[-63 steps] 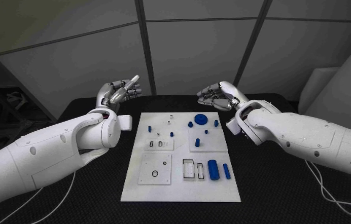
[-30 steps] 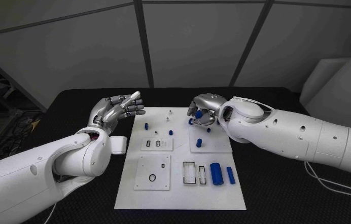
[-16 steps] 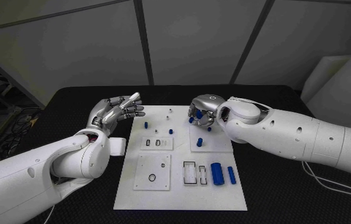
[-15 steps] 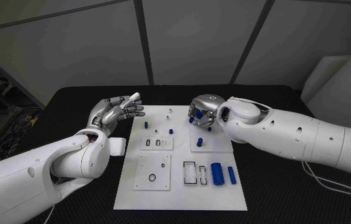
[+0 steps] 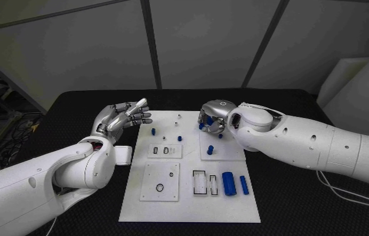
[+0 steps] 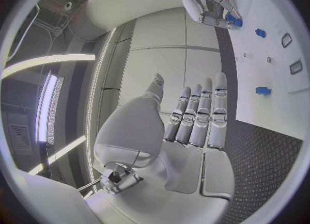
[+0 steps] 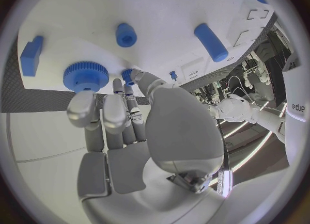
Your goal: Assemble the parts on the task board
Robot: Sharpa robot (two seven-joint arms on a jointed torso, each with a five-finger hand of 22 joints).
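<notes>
Right robot hand [image 5: 214, 116] curls its fingers around the blue toothed plastic gear [image 7: 84, 75], contact unclear. Left robot hand [image 5: 123, 116] released. Risk: gear slips from a shallow grasp.

I count one task board [image 5: 192, 209] on my bench [image 5: 292, 209]. It carries two long blue pieces at its near right, a thick cylinder [image 5: 228, 182] and a thin cylinder [image 5: 243, 185]. Two small blue pegs [image 5: 170, 138] stand far left, and one single peg [image 5: 210, 150] stands mid-board. One toothed gear [image 7: 85, 75] sits by my right fingers [image 7: 80, 108]. I cannot count the parts under them.
</notes>
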